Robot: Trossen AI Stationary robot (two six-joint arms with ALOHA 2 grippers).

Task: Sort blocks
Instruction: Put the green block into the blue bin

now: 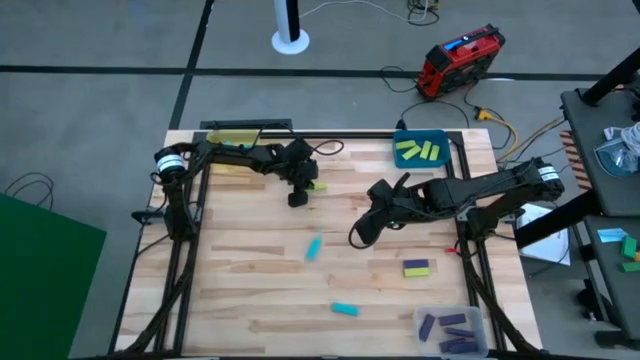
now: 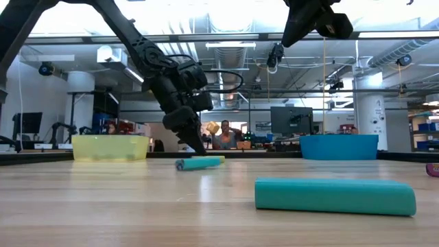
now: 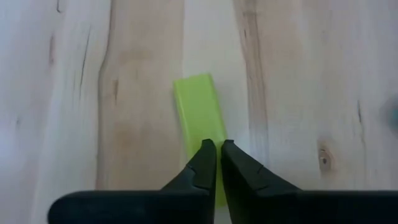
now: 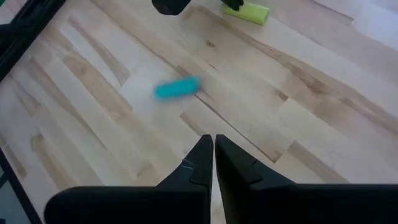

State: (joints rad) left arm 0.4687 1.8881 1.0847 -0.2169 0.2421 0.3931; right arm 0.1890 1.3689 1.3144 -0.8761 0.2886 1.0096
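A yellow-green block [image 3: 199, 106] lies flat on the wooden table [image 1: 250, 300], left of its middle toward the far side. My left gripper [image 1: 298, 197] is shut, and in its wrist view the fingertips [image 3: 217, 146] stand over that block. My right gripper [image 1: 358, 238] hangs shut above the table's middle, with nothing between its fingers [image 4: 213, 140]. A cyan block [image 1: 313, 248] lies near it, also seen as the cyan block [image 4: 177, 88]. A second cyan block [image 1: 344, 309] lies toward the near edge. A yellow-green and a purple block [image 1: 417, 267] lie side by side at the right. My left gripper's shut fingers point down at a slant over the yellow-green block's middle [image 3: 208, 134]. I cannot tell whether they touch it. The block lies flat on the table.
A blue tray [image 1: 403, 138] with yellow-green blocks stands at the far right. At the far left is a yellow tray [image 1: 235, 137]. A clear tray [image 1: 420, 322] with purple blocks sits at the near right corner. Dark frame bars run along the table's left, right and far edges.
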